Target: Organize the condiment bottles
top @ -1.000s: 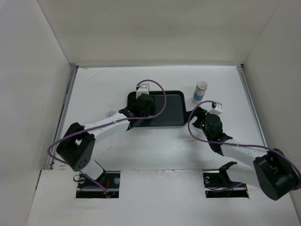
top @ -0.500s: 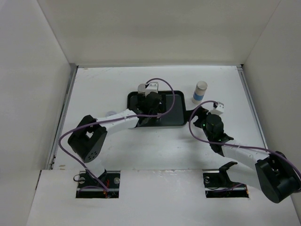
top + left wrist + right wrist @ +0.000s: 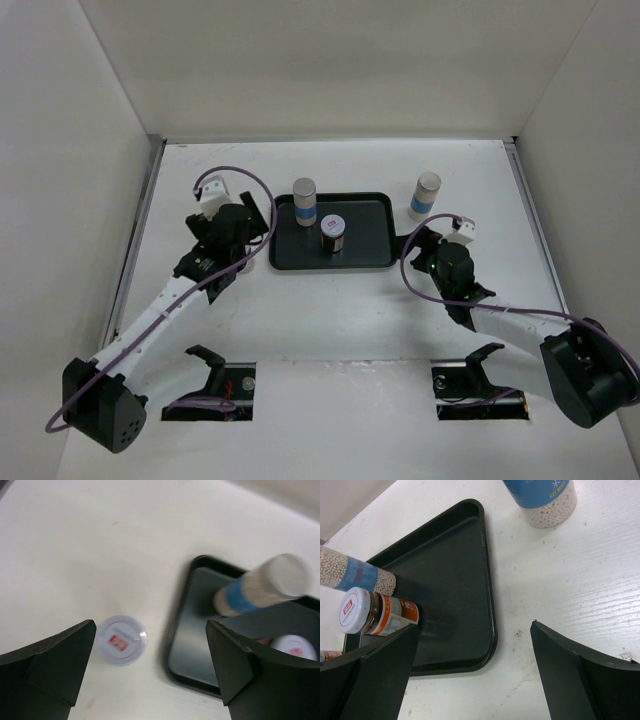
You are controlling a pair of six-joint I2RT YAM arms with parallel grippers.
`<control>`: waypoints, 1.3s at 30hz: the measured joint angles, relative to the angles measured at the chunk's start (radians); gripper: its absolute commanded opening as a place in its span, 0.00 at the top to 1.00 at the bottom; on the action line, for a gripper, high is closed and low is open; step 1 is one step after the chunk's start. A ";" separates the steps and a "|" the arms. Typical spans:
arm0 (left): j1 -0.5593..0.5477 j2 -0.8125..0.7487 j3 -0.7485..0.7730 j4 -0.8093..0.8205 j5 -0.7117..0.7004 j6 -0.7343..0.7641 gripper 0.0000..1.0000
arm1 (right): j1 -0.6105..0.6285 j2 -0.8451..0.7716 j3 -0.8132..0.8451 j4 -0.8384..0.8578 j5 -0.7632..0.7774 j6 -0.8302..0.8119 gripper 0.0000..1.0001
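Note:
A black tray [image 3: 368, 252] holds a tall whitish condiment bottle with a blue band [image 3: 304, 200] and a short dark-brown one with a white cap [image 3: 332, 233]. Another tall blue-banded bottle [image 3: 424, 195] stands on the table, right of the tray. A second short white-capped bottle [image 3: 120, 640] stands on the table left of the tray [image 3: 195, 645]; in the left wrist view it lies between the fingers. My left gripper [image 3: 256, 235] [image 3: 150, 627] hovers open there, holding nothing. My right gripper [image 3: 418, 243] [image 3: 474, 625] is open over the tray's near right corner [image 3: 455, 580], empty.
White walls enclose the table on the left, back and right. A raised white ledge with two cut-outs [image 3: 210, 390] runs along the near edge. Purple cables loop off both arms.
My left gripper opened and let go of the short brown bottle, which now stands in the tray. The left arm then swung left, off the tray. The right arm barely moved.

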 measured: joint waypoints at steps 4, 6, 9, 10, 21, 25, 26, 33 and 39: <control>0.097 0.008 -0.063 -0.110 0.059 -0.024 0.07 | 0.000 0.003 0.000 0.001 0.000 0.000 0.00; 0.111 0.024 -0.083 -0.140 0.085 -0.027 0.07 | 0.000 0.005 0.000 0.001 0.000 0.000 0.00; 0.121 0.056 -0.101 -0.151 0.113 -0.031 0.07 | 0.000 0.005 0.000 0.001 0.000 0.000 0.00; 0.122 0.074 -0.101 -0.148 0.122 -0.032 0.07 | 0.000 0.006 0.000 0.001 0.000 0.000 0.00; 0.130 0.225 -0.103 -0.021 0.158 -0.020 0.53 | 0.002 0.013 0.000 0.002 -0.001 0.000 0.00; 0.124 0.228 -0.103 -0.015 0.147 -0.009 0.63 | 0.002 0.013 0.000 0.001 -0.001 0.000 0.00; 0.113 0.226 -0.102 -0.021 0.138 -0.005 0.63 | 0.002 0.013 0.000 0.002 -0.001 0.000 0.00; -0.004 0.195 0.025 -0.080 0.105 0.054 0.63 | 0.002 0.016 0.000 0.002 -0.001 0.000 0.00; -0.116 0.279 0.135 0.055 0.116 0.071 0.63 | 0.002 0.016 0.000 0.001 0.000 -0.002 0.00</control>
